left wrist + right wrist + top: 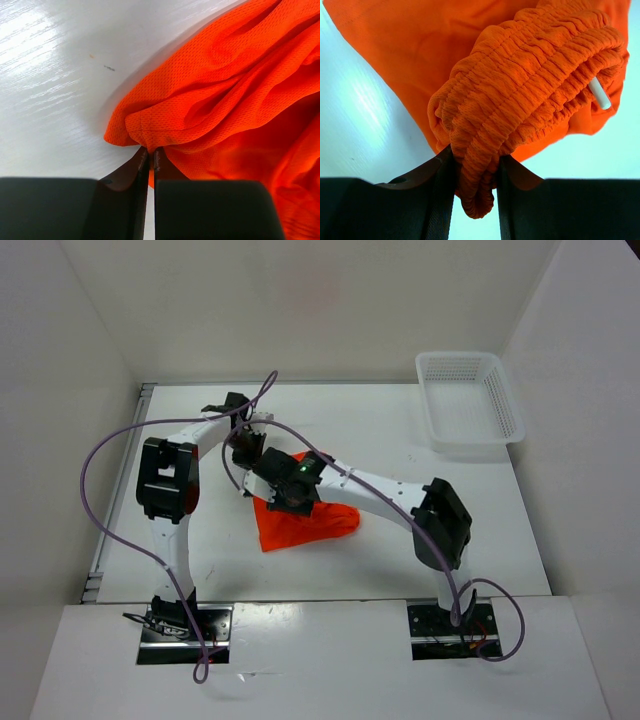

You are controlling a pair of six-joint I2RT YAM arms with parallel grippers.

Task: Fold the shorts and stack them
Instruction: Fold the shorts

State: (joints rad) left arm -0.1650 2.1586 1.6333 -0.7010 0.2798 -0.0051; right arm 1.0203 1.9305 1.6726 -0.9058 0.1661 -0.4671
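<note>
The shorts [305, 523] lie bunched mid-table [480, 540], between the arms. The right gripper [475, 156] clamps the gathered waistband [530, 75] (a white cord tip [599, 93] pokes out beside it). The left gripper [149, 152], jaws almost together, pinches a thin mesh fold at the shorts' edge.

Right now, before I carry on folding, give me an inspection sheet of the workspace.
Surface: white table, few small dark specks.
Job's things: orange shorts bunched mid-table, not yet folded; white drawstring tip pokes from the waistband.
Clutter: white mesh basket at far right corner, apart from the shorts.
Grippers: left gripper shut on a thin fabric edge; right gripper shut on the gathered waistband.
Cables: purple cable loops wide of the left arm.
Surroundings: plain white walls; nothing else seen.
</note>
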